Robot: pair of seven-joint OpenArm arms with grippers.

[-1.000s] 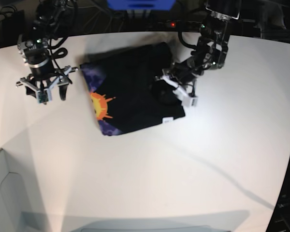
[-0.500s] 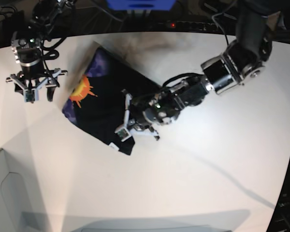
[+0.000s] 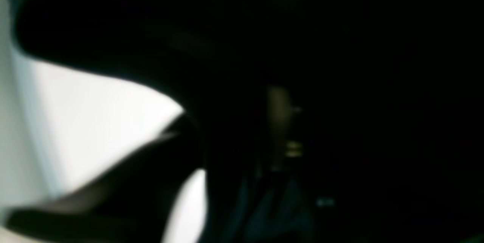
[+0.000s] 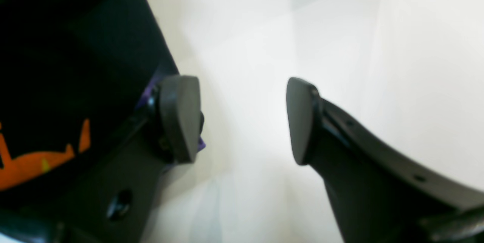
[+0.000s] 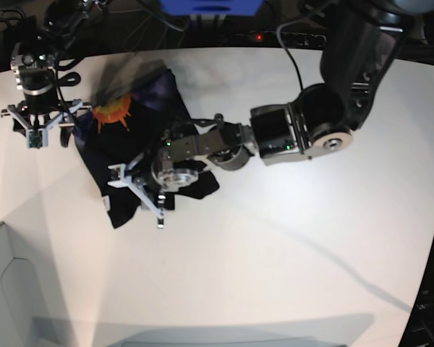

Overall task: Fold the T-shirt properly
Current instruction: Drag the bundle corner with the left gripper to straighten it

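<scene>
Seeing the T-shirt point(image 5: 105, 155) lying as a skewed, half-folded heap on the far left part of the table point(image 5: 275, 253), orange sun print facing up near the right claw point(image 5: 40, 130). Finding the left claw point(image 5: 140, 194) reaching across onto the near edge of the cloth, jaws looking parted in the base view; wrist view all dark, so not telling whether fabric is snagged. Finding the right claw released and empty over bare table, one pad just beside the shirt's edge. Risking, on lifting the left arm away, dragging a caught layer and undoing the fold. Risking too, on closing the right claw here, pinching only air, high above the table.
</scene>
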